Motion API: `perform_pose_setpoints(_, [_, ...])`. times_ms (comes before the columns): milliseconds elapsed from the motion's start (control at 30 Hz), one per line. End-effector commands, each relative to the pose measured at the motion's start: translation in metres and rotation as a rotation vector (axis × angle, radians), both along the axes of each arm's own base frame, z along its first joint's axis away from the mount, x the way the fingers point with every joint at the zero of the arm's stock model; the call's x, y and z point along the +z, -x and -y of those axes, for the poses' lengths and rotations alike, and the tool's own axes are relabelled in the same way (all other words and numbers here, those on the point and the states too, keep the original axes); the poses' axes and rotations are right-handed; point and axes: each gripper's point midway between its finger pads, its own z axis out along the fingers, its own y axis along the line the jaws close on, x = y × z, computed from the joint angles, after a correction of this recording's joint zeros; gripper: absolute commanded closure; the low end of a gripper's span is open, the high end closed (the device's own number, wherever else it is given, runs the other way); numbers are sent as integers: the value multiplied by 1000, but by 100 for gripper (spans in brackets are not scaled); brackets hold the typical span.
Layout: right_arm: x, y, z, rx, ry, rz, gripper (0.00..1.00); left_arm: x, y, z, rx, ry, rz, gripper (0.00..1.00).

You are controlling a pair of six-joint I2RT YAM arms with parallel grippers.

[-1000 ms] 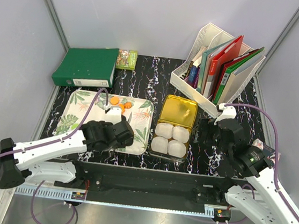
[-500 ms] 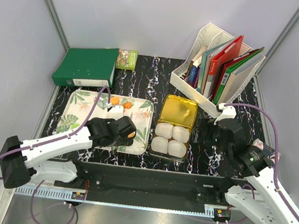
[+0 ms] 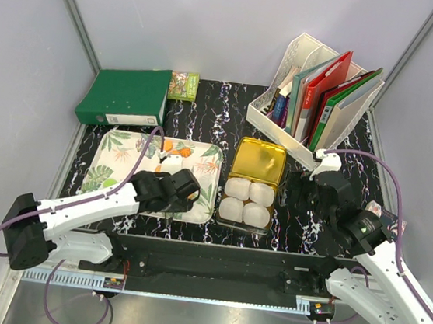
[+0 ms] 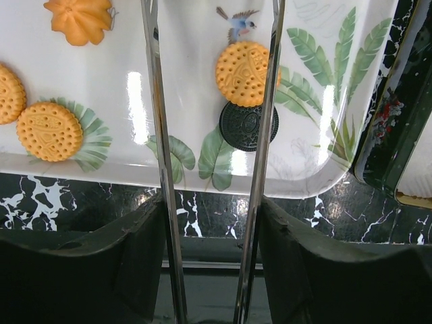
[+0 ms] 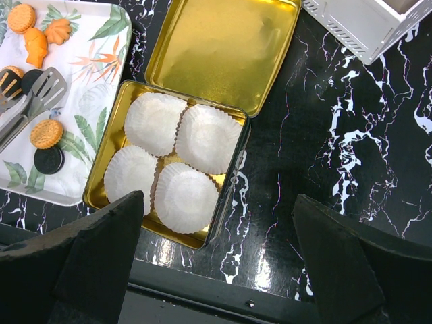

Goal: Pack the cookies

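Orange and black cookies lie on the leaf-print tray [image 3: 115, 158]. The left wrist view shows an orange cookie [image 4: 246, 73] touching a black cookie [image 4: 248, 125], with more orange ones [image 4: 48, 130] to the left. My left gripper [image 3: 176, 190] is over the tray's near right part, part open around metal tongs [image 4: 156, 135]. The tongs' two arms run forward between the fingers [image 4: 135, 236], and their slotted heads [image 5: 42, 88] sit apart beside the cookies. My right gripper [image 3: 301, 191] hovers open and empty right of the gold tin [image 3: 235, 220].
The tin holds white paper cups [image 5: 185, 196], and its lid [image 5: 223, 47] lies open behind it. A green binder [image 3: 126, 97] and a small packet [image 3: 183, 85] sit at the back left. A white file rack [image 3: 318, 95] stands at the back right.
My left gripper has moved right along the tray's near side with the tongs. The right arm has not moved.
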Motion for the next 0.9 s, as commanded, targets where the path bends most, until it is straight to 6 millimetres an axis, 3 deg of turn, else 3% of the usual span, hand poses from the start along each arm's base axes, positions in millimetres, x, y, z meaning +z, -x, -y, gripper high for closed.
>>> perform_pose_setpoints(0, [9, -7, 0, -20, -25, 44, 0, -2, -5, 9, -6, 35, 0, 44])
perform_pose_setpoints(433, [9, -6, 0, -24, -24, 45, 1, -10, -21, -15, 76, 35, -8, 45])
perform_pose_setpoints(867, [9, -7, 1, -28, -25, 43, 0, -8, -11, -8, 30, 81, -48, 48])
